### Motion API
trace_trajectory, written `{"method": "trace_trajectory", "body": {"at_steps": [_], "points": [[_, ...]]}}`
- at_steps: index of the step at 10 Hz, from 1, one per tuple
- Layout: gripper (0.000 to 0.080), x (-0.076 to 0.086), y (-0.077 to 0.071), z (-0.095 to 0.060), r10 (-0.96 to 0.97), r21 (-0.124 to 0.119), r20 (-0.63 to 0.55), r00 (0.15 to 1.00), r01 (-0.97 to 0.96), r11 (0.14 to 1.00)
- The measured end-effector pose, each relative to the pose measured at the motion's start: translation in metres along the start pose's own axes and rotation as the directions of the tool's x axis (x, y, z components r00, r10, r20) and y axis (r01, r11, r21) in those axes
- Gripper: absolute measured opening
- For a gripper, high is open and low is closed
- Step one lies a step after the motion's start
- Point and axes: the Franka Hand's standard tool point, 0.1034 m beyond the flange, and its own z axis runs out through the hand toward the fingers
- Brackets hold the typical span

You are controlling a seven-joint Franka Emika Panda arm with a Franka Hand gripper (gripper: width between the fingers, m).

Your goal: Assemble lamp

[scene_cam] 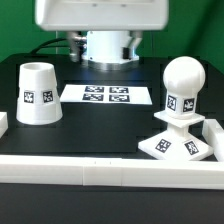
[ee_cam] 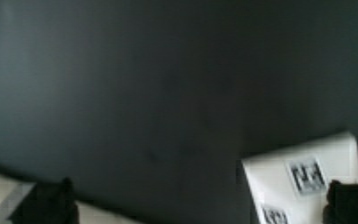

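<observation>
The white lamp base (scene_cam: 181, 143) lies at the exterior view's right, and the rounded bulb (scene_cam: 184, 85) stands upright on it. The tapered shade (scene_cam: 38, 95) stands alone at the exterior view's left, opening up. All carry black-and-white tags. My arm (scene_cam: 105, 40) hangs at the back centre, with its open fingers blurred there. In the wrist view my gripper (ee_cam: 197, 205) is open and empty, with its dark fingertips (ee_cam: 51, 203) wide apart over the dark table. A blurred white tagged corner (ee_cam: 309, 170) shows beside one fingertip; I cannot tell which part it is.
The marker board (scene_cam: 107, 95) lies flat in the middle of the table, in front of the arm. White border rails run along the front (scene_cam: 110, 170) and the exterior view's left edge (scene_cam: 4, 125).
</observation>
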Motion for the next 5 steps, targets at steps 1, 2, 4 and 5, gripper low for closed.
{"method": "trace_trajectory", "body": {"at_steps": [1,2,4,5], "points": [[0.0699,-0.0124,0.0146,0.0035,-0.015,-0.002,0.007,1.000,0.015,1.000],[0.0699,-0.0098,0.0117,0.0031,0.004,-0.002,0.005,1.000,-0.004,1.000],[0.0699,-0.0092,0.0099,0.0037,-0.004,-0.001,0.006,1.000,0.004,1.000],[0.0699,-0.0094,0.0099,0.0040,-0.004,-0.001,0.007,1.000,0.004,1.000]]}}
